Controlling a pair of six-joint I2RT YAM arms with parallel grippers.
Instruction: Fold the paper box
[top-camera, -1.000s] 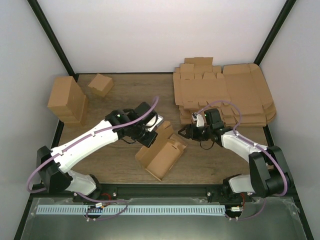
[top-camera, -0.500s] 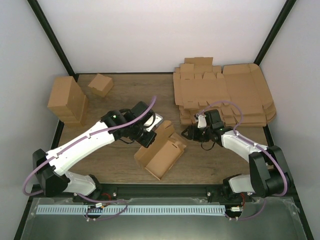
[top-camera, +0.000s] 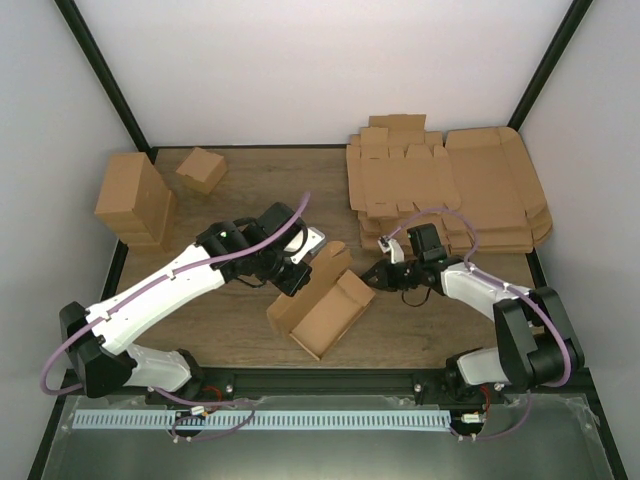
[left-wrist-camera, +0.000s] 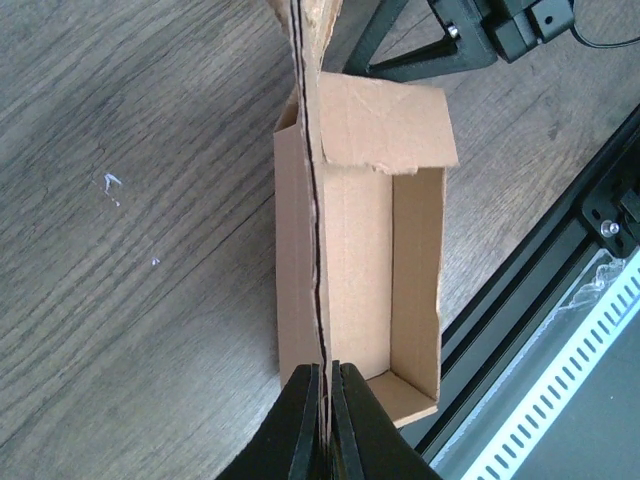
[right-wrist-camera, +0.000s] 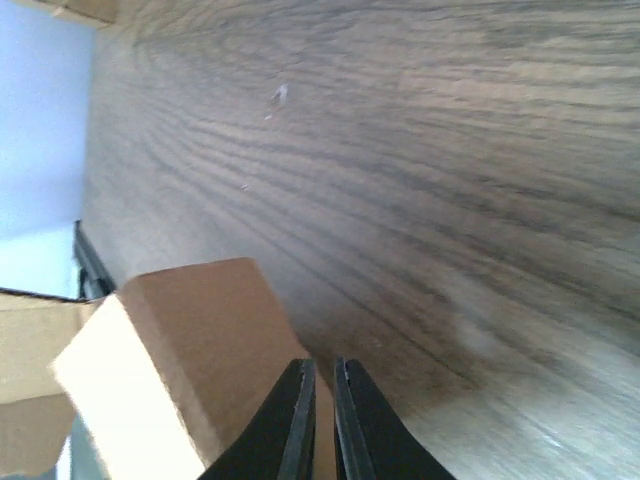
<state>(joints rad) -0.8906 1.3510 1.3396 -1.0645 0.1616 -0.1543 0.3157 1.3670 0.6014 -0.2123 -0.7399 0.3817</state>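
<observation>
top, paper box (top-camera: 322, 312): open carton lying slantwise on the surface (top-camera: 230, 330), between the two sets of fingers.
top, left fingers (top-camera: 304, 270): at the box's far long side, clamped on its raised panel.
top, right fingers (top-camera: 372, 276): tips right at the box's right end, by the end flap.
left wrist, paper box (left-wrist-camera: 362, 250): directly ahead of the left fingers (left-wrist-camera: 318, 400), with the open cavity just right of them. The end flap at the far end is tipped in over the opening.
left wrist, grip: fingers clenched on the thin edge of the long panel, which runs straight out from the tips.
right wrist, paper box (right-wrist-camera: 200, 330): brown corner just ahead-left of the right fingers (right-wrist-camera: 312, 385), its flap behind the tips.
right wrist, grip: fingers pinched to a slit, nothing seen between them. Can't tell from here whether they touch the flap.
vs one second ago: right fingers were spread and clear of the box, now closed at its end. The tabbed right-end flap stuck out, now sits folded in. Left grip unchanged.
</observation>
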